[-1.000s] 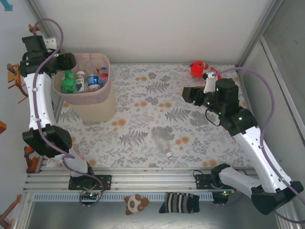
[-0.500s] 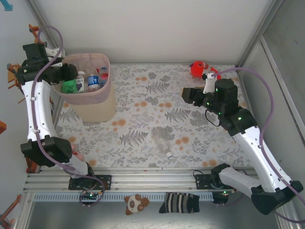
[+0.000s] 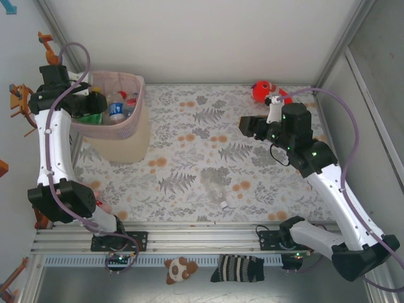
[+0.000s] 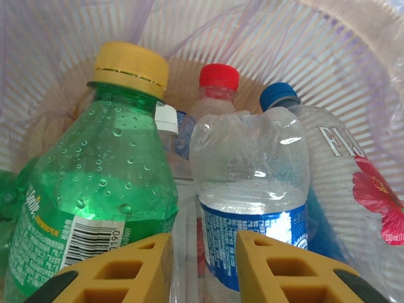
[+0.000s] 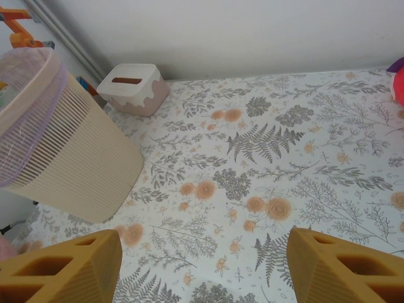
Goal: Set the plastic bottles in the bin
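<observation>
L gripper, inside bin: jaws nearly together, clear plastic between; whether it's gripped, can't tell. Green bottle and blue-label bottle stand just beyond. R gripper: jaws wide apart, empty. One clear bottle lies on table. Risk: if you've snagged its liner, lifting tips it.

The left fingers have closed, and the bin stands upright.
</observation>
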Robot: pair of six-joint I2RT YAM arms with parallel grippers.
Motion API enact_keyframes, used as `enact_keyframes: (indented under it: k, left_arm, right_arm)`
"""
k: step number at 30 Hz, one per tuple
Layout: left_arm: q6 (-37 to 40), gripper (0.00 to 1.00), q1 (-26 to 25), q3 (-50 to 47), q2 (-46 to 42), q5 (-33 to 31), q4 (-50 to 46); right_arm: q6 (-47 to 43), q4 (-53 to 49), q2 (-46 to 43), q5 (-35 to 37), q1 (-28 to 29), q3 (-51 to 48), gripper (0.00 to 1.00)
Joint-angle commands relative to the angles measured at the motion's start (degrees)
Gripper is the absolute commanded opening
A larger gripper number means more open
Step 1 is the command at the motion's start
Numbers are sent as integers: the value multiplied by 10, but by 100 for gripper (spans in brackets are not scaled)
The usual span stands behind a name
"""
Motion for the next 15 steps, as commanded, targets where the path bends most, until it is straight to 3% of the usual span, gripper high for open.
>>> enact_keyframes:
  k: [1, 9, 15]
  left_arm:
    - [-16, 32, 6, 16, -23, 25, 8]
    - [-48, 35, 2, 31, -56, 82, 13]
    - [-60, 35, -65, 31, -73, 59, 12]
  right_arm:
    - [-3, 6, 0, -1, 0, 8, 69]
    - [5, 4, 3, -7, 0, 8, 69]
    - [8, -5, 11, -13, 0, 9, 68]
